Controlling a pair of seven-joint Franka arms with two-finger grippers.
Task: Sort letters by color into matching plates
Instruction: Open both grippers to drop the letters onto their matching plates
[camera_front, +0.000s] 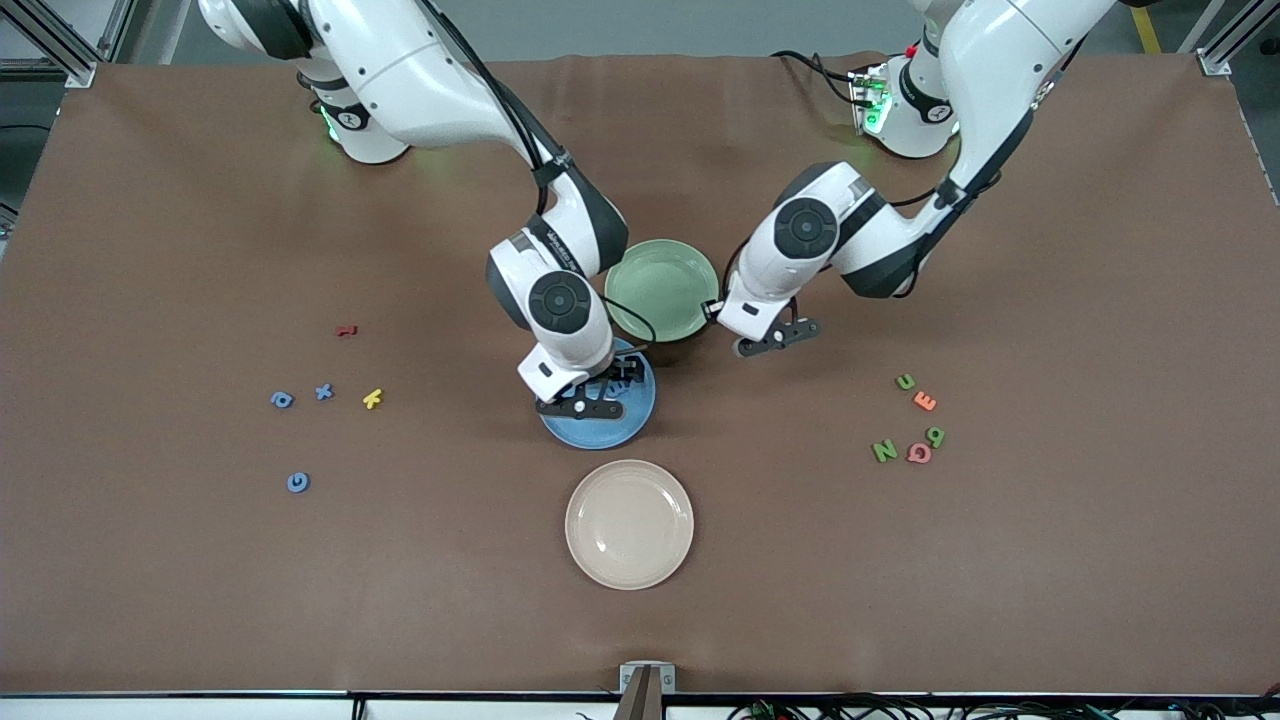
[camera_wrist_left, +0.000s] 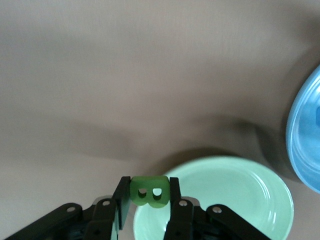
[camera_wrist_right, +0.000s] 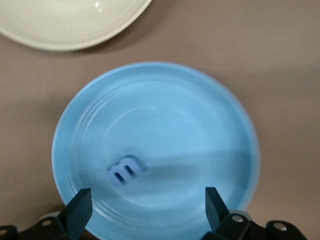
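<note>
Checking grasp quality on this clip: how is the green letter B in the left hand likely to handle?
The green letter B looks like thick matte foam, so probably light and slightly squashy. The left hand pinches it by its flat sides over the green plate's rim, and it sits level, so slipping seems unlikely. Released, it should drop flat rather than roll.

A cream plate (camera_front: 629, 523) sits nearest the front camera — red (camera_front: 346, 330), yellow (camera_front: 372, 398), orange (camera_front: 925, 401), pink (camera_front: 918, 453) letters scattered.

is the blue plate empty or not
Not empty: one blue letter lies in the blue plate, under the open right hand.
</note>
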